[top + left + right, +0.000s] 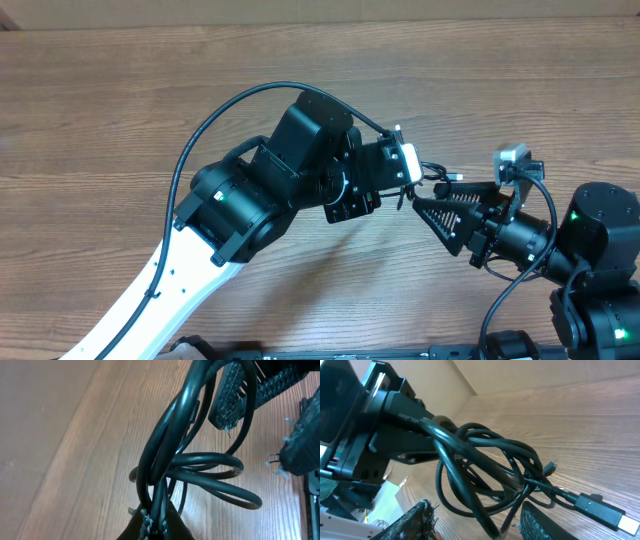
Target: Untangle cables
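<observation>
The cables are a knot of thin black loops hanging above the wooden table. My left gripper is shut on several strands at the knot's root, and the loops hang out from it. In the overhead view the left gripper meets my right gripper tip to tip, with the cables between them. The right gripper stands open, its fingers on either side of the lower loops, not pinching them. One black plug with a silver tip sticks out to the right.
The left arm's thick black wire arcs over the table behind its wrist. The left arm's white link runs to the front edge. The right arm's base sits at the front right corner.
</observation>
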You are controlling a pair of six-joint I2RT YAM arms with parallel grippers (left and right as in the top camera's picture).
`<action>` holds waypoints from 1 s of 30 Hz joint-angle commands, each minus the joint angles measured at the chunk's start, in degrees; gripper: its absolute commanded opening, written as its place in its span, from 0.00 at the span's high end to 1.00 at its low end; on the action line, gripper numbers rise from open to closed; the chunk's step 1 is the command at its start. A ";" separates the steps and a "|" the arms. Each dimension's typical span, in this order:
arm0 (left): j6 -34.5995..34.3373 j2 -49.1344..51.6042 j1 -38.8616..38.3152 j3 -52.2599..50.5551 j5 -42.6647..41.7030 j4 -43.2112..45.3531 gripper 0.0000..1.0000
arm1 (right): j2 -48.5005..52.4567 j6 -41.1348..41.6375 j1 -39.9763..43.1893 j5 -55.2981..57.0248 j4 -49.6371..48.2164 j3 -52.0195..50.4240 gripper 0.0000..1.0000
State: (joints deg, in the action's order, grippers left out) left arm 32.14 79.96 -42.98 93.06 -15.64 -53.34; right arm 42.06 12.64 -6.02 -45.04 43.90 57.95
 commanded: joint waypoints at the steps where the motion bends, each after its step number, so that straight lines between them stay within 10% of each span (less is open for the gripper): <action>1: 2.47 0.28 0.31 1.07 -0.96 0.46 0.96 | -0.31 -0.90 0.15 -1.73 -0.15 0.26 0.45; 23: 7.39 0.42 -1.05 1.07 -12.68 0.63 0.96 | -0.31 0.83 0.15 -1.07 -4.94 0.26 0.37; 30: 9.49 0.42 -2.05 1.07 -14.03 0.50 0.96 | -0.31 0.87 0.15 -1.36 -5.38 0.26 0.67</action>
State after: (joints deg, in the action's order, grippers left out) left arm 39.24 79.96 -44.07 93.06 -25.39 -52.75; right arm 42.00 13.34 -6.04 -47.51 39.07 57.95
